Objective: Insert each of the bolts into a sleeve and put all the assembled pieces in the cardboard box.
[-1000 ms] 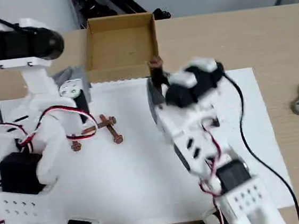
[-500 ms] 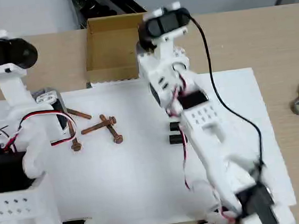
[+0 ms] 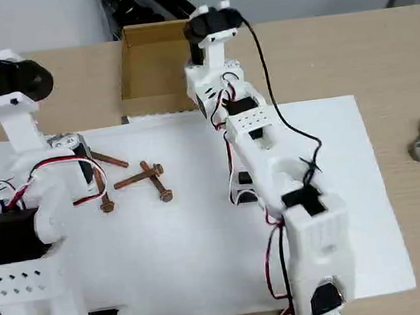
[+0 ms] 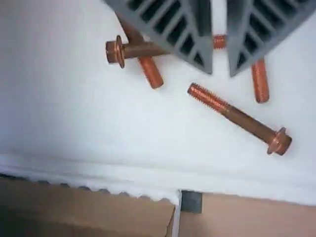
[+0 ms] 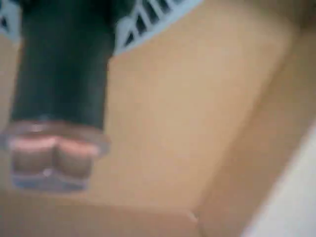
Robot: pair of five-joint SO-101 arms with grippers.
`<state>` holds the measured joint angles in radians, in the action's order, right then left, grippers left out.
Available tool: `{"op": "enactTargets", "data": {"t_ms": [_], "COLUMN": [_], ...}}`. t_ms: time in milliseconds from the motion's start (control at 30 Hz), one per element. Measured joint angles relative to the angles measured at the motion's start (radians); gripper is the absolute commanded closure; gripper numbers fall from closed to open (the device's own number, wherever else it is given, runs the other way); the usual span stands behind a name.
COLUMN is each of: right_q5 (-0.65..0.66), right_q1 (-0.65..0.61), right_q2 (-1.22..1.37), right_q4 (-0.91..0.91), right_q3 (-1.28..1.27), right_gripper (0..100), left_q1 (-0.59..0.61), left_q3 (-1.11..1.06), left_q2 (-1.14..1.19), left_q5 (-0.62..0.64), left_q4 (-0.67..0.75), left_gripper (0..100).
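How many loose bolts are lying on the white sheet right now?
4 bolts: one nearest the cardboard box, two crossed mid-sheet, one just beside them. A fifth is in the sleeve over the box; more may be hidden under arms.

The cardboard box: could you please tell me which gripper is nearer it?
Right. The right gripper hangs over the cardboard box, holding an assembled piece; the left gripper is above the bolts.

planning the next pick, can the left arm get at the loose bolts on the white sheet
Probably yes: the left gripper hangs open just above the bolts, with nothing lying between them.
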<state>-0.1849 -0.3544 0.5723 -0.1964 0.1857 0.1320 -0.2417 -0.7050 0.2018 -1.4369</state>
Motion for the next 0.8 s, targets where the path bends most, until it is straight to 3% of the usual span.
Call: {"op": "enactTargets", "data": {"t_ms": [267,533,800], "right_q5": [-0.003,-0.003,-0.003], "right_q1": [-0.002,0.000,0.002], "right_q2": [0.078,0.078,-0.026], "right_q4": [0.002,0.002,-0.207], "right_q3": [0.091,0.091,0.091], "right_gripper": [87.3,87.3,87.2], "left_q1": [0.000,0.011,0.098], "left_q3": [-0.123,-0.124,-0.120], "left_q2": [0.000,0.000,0.203], "left_q5": [0.002,-0.008,0.147], "left_q4": [0.003,0.006,0.034], "left_gripper": [98,91,89]}}
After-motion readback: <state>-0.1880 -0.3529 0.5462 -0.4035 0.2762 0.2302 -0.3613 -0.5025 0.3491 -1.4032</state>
